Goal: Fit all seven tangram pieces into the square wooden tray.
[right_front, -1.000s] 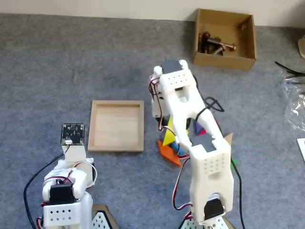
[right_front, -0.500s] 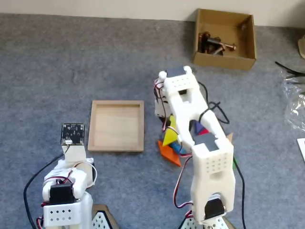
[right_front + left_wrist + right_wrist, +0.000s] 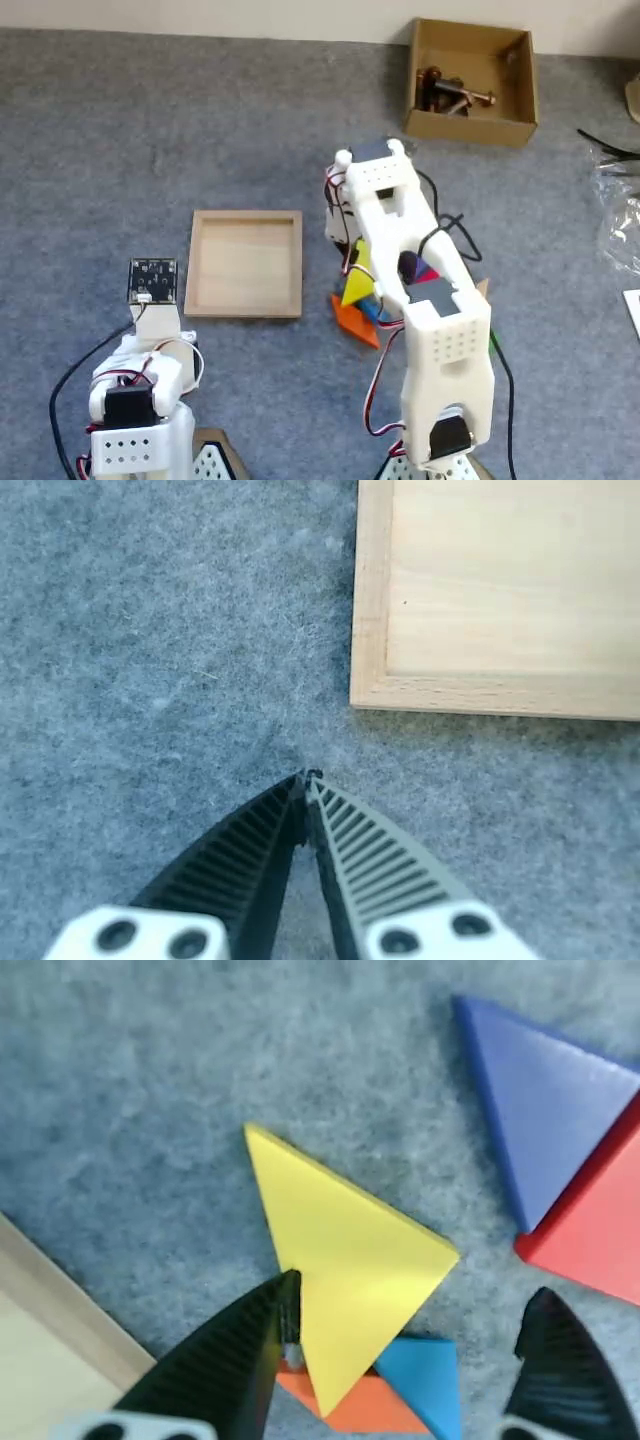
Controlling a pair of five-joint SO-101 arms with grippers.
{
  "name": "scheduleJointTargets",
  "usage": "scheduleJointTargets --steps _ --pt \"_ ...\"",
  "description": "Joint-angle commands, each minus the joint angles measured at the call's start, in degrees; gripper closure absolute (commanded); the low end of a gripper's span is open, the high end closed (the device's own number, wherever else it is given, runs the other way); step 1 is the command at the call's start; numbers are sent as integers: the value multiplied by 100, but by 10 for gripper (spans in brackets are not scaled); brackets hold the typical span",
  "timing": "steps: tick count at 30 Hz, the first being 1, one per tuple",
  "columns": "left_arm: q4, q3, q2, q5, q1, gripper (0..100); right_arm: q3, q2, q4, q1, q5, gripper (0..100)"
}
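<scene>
My right gripper [image 3: 415,1295] hangs low over the pile of pieces, jaws wide apart. The flat yellow triangle piece [image 3: 345,1260] lies between the jaws. One fingertip [image 3: 270,1320] sits right at its edge; the other stands just past its far corner, and I can't tell if it touches. The yellow triangle rests partly on a flat orange piece [image 3: 345,1412] and a small light-blue piece [image 3: 425,1375]. Near them on the grey carpet [image 3: 120,130] lie a dark blue triangle piece [image 3: 545,1110] and a red piece [image 3: 600,1230], edges touching. In the high view the square wooden tray [image 3: 245,215] sits flat on the carpet just beside the pile, on my left arm's side of it. My left gripper [image 3: 308,780] has its jaws pressed together, tips over the carpet near one tray corner, apart from the rim. A brown cardboard box [image 3: 470,125] stands well apart, beyond the right arm [image 3: 400,230].
</scene>
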Motion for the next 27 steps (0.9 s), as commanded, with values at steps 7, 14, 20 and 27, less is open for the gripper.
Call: scheduleJointTargets --steps 7,14,20,27 --pt "44 119 40 18 -48 995 523 -180 -725 48 -70 670" --pt "44 119 40 18 -48 995 558 -171 -787 -48 -35 670" --pt "44 119 40 18 -48 995 567 -163 -787 -48 70 670" --pt "44 119 40 18 -48 995 620 -110 -796 -48 132 670"
